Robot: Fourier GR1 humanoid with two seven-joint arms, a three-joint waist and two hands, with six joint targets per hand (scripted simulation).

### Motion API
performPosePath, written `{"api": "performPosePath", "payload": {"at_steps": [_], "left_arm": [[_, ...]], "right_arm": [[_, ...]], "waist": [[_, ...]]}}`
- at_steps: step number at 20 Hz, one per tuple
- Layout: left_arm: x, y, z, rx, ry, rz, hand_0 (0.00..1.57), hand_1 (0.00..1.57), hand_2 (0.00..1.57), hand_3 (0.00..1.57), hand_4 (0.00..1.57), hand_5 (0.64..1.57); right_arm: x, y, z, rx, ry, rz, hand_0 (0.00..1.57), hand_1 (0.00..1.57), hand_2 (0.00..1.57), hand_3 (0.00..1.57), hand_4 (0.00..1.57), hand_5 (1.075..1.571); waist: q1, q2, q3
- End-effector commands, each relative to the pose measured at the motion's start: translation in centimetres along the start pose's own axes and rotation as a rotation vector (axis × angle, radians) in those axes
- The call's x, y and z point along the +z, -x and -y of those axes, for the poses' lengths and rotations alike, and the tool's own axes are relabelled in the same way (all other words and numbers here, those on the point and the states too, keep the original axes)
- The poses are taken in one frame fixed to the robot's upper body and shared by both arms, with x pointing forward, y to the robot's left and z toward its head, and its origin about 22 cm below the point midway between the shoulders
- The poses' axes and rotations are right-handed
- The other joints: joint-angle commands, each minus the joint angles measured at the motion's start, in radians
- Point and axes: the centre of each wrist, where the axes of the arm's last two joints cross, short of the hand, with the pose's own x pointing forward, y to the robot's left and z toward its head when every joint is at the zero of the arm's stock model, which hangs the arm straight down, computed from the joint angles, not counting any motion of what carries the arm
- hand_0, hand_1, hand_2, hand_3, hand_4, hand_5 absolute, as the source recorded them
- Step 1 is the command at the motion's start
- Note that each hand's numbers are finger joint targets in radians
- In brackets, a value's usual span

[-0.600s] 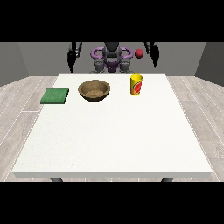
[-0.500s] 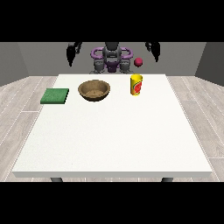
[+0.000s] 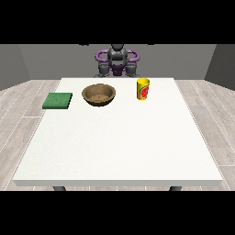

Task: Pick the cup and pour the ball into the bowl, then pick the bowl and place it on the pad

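Cup untouched, neither of my hands in sight, so I can't tell how their fingers lie.

The yellow cup (image 3: 143, 88) stands upright just beside the round wooden bowl (image 3: 98, 95); on the bowl's other side lies the flat green pad (image 3: 58, 100). I should grasp the cup's smooth side and tip slowly.

The white tabletop (image 3: 119, 147) carries a green pad (image 3: 58, 100), a brown bowl (image 3: 98, 95) and an upright yellow cup (image 3: 143, 88), all near its far edge.
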Motion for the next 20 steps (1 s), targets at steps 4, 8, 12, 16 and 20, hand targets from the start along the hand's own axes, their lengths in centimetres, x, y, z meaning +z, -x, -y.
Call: {"api": "performPosePath", "payload": {"at_steps": [4,8,12,16,20], "left_arm": [[3.5,-2.4,1.5,0.06,0.002,-0.013,0.0,0.0,0.0,0.0,0.0,1.553],[3.5,-1.9,2.3,0.022,0.007,0.121,0.0,0.0,0.0,0.0,0.0,1.546],[0.7,-1.2,3.3,0.021,-0.015,0.266,0.0,0.0,0.0,0.0,0.0,1.537],[-0.4,0.2,3.6,-0.033,-0.013,0.357,0.0,0.0,0.0,0.0,0.0,1.517],[-1.1,3.3,5.5,-0.104,-0.003,0.406,0.0,0.0,0.0,0.0,0.0,1.501]], "right_arm": [[3.7,-3.8,0.3,-0.066,0.0,-0.023,0.0,0.0,0.0,0.0,0.52,1.569],[4.6,-3.4,1.3,-0.062,-0.02,0.085,0.0,0.0,0.0,0.0,0.48,1.57],[2.6,-2.9,1.6,-0.078,-0.037,0.238,0.0,0.0,0.0,0.0,0.43,1.571],[2.3,0.4,3.8,-0.062,-0.035,0.3,0.0,0.0,0.0,0.0,0.37,1.571],[0.8,-1.3,4.1,-0.065,-0.082,0.311,0.0,0.0,0.0,0.0,0.35,1.571]], "waist": [[-0.005,-0.022,-0.0032],[-0.016,0.124,-0.0032],[-0.037,0.267,-0.0032],[-0.044,0.363,-0.0025],[-0.069,0.415,-0.0036]]}}
